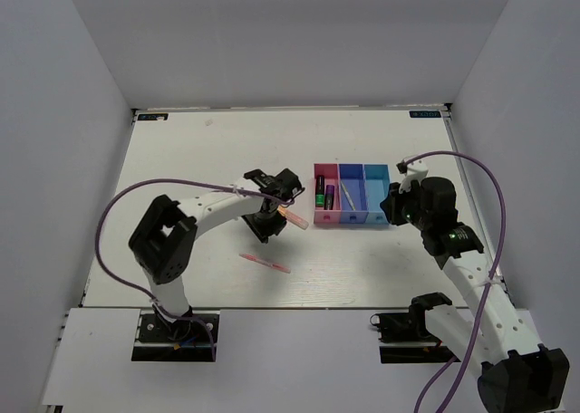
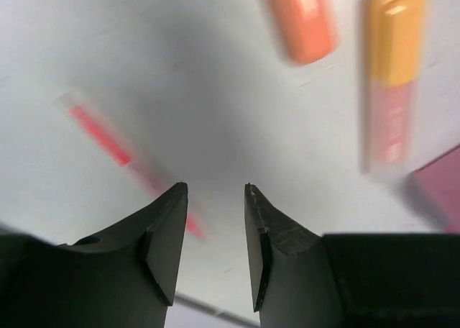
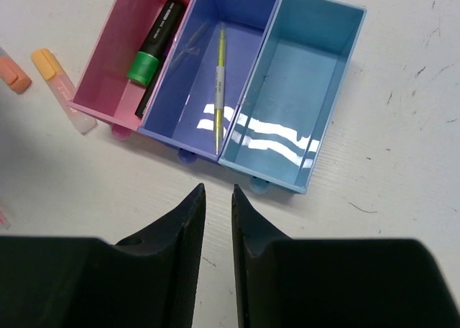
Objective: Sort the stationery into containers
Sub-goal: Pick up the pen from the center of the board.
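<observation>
The right gripper (image 3: 217,193) hangs over the table (image 3: 402,198), jaws a narrow gap apart with nothing between them. Just beyond its tips sit the containers (image 3: 302,76). A black-green marker (image 3: 154,51) lies in the pink one, ahead-left. A thin pale-yellow pen (image 3: 219,83) lies in the blue-purple one, straight ahead. Two short highlighters (image 3: 56,80) lie further left.

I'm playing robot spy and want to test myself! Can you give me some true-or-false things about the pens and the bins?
1. The green marker lies in the pink bin. True.
2. The yellow pen lies in the pink bin too. False: it lies in the blue bin.
3. The cyan bin has nothing in it. True.
4. The left gripper holds a highlighter. False: it is open and holds nothing; the orange highlighter and the yellow-capped highlighter lie on the table.
5. The pink pen lies on the table. True.
</observation>
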Robot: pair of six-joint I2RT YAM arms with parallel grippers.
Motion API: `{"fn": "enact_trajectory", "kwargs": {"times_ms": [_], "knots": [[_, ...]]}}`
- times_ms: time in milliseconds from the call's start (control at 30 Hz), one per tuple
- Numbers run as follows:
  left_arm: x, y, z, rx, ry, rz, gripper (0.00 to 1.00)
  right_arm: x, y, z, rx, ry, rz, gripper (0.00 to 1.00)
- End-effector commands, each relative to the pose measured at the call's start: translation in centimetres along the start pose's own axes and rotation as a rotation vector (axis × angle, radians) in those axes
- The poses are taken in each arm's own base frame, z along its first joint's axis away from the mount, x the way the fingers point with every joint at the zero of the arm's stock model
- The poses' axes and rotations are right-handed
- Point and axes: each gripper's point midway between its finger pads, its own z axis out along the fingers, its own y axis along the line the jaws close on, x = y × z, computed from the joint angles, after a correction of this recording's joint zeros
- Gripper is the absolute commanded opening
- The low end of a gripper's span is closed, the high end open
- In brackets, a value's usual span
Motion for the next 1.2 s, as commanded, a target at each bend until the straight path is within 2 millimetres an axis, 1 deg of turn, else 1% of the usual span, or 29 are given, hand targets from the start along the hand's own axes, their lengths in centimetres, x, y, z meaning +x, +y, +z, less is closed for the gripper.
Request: {"fn": "enact_trajectory", "kwargs": {"times_ms": [0, 33, 67, 100, 167, 200, 267, 300, 367, 467, 500, 533, 567, 733, 833, 867, 933, 967, 1000, 1067, 1100, 1133, 1167], "knots": [[0.0, 3.3, -2.5, 0.022, -0.036, -0.03, 0.48, -0.9, 0.1, 0.0, -0.008, -0.045, 0.0, 0.25], [0.3, 4.5, -2.4, 0.02, -0.04, -0.031, 0.48, -0.9, 0.1, 0.0, -0.011, -0.043, 0.004, 0.25], [0.6, 4.9, -2.9, 0.036, -0.037, -0.053, 0.48, -0.9, 0.1, 0.0, -0.012, -0.043, 0.004, 0.25], [1.3, 6.7, -1.8, -0.005, -0.034, -0.042, 0.48, -0.8, 0.1, 0.0, -0.011, -0.039, 0.01, 0.25], [1.8, 7.3, -2.4, 0.023, -0.034, -0.059, 0.48, -0.7, 0.1, 0.1, -0.013, -0.036, 0.012, 0.25], [2.1, 8.6, -1.5, -0.006, -0.039, -0.049, 0.48, -0.7, 0.1, 0.1, -0.014, -0.036, 0.01, 0.25], [2.6, 8.7, -1.8, 0.019, -0.038, -0.056, 0.49, -0.8, 0.1, 0.1, -0.016, -0.037, 0.011, 0.25], [2.8, 9.3, -1.3, 0.005, -0.042, -0.055, 0.49, -0.7, 0.1, 0.2, -0.016, -0.032, 0.015, 0.25], [3.4, 9.7, -0.6, 0.008, -0.041, -0.053, 0.55, -0.7, 0.1, 0.2, -0.015, -0.032, 0.018, 0.25], [3.9, 9.9, 0.8, 0.006, -0.041, -0.048, 0.56, -0.7, 0.0, 0.2, -0.016, -0.031, 0.022, 0.25], [4.1, 9.6, 1.1, 0.015, -0.039, -0.049, 0.56, -0.1, 0.0, 0.1, -0.016, -0.012, 0.029, 0.25], [4.1, 9.9, 1.5, 0.006, -0.039, -0.048, 0.56, -0.5, 0.0, 0.2, -0.019, -0.029, 0.028, 0.25], [4.2, 9.8, 1.8, 0.005, -0.041, -0.044, 0.57, -0.5, 0.0, 0.1, -0.02, -0.03, 0.029, 0.25], [4.1, 9.1, 2.1, 0.017, -0.045, -0.036, 0.57, -0.4, -0.1, 0.1, -0.024, -0.028, 0.036, 0.25], [4.3, 9.3, 2.6, 0.005, -0.046, -0.04, 0.57, -0.4, -0.1, 0.1, -0.026, -0.03, 0.037, 0.25], [4.4, 9.9, 3.1, -0.011, -0.046, -0.037, 0.57, -0.4, -0.2, 0.1, -0.022, -0.029, 0.039, 0.25], [4.7, 9.6, 3.4, 0.01, -0.035, -0.055, 0.56, -0.4, -0.2, 0.1, -0.024, -0.032, 0.04, 0.25], [4.9, 10.8, 4.2, -0.022, -0.032, -0.054, 0.54, -0.4, -0.3, 0.1, -0.022, -0.029, 0.04, 0.25], [5.0, 10.4, 4.3, 0.001, -0.027, -0.066, 0.52, -0.4, -0.2, 0.1, -0.026, -0.029, 0.039, 0.25], [5.2, 11.2, 4.9, -0.013, -0.025, -0.072, 0.49, -0.3, -0.3, 0.0, -0.023, -0.03, 0.043, 0.25], [5.2, 11.3, 5.1, -0.013, -0.025, -0.076, 0.47, -0.3, -0.3, 0.0, -0.026, -0.03, 0.041, 0.25], [5.2, 11.4, 5.4, -0.015, -0.028, -0.077, 0.4, -0.3, -0.3, 0.1, -0.024, -0.029, 0.047, 0.25], [5.2, 11.4, 5.5, -0.012, -0.028, -0.075, 0.36, -0.4, -0.3, 0.0, -0.027, -0.03, 0.047, 0.25]]}}
